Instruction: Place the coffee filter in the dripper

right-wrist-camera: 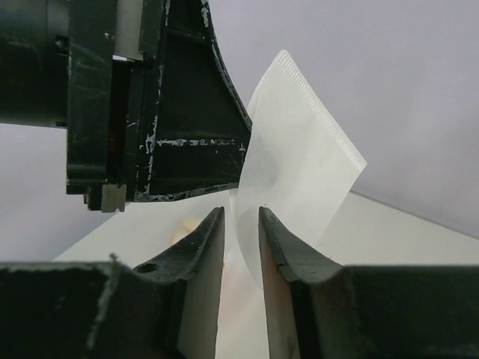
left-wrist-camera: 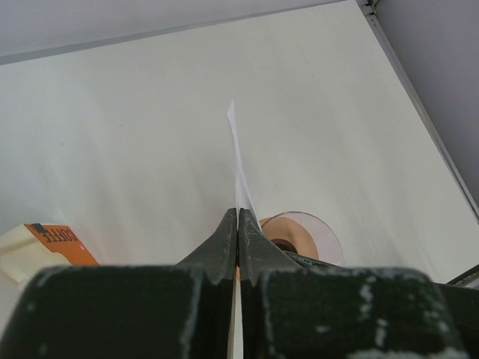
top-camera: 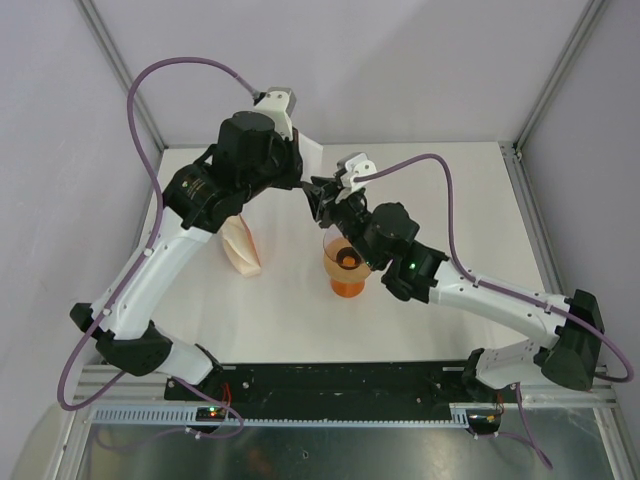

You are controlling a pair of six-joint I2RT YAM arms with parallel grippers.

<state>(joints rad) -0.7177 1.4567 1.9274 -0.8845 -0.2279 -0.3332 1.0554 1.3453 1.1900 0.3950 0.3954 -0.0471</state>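
Noted: left end effector [left-wrist-camera: 238, 224] clamped shut on coffee filter [right-wrist-camera: 299, 157], aloft at 11 o'clock of dripper [top-camera: 346, 264]; right end effector [right-wrist-camera: 241, 217] narrowly open, astride the paper. Judged featherlight, limp, crease-prone: pinch the seamed edge lightly.

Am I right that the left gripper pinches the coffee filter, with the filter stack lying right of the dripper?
Not quite: the left gripper does pinch the coffee filter, but the top view shows the filter stack left of the dripper.
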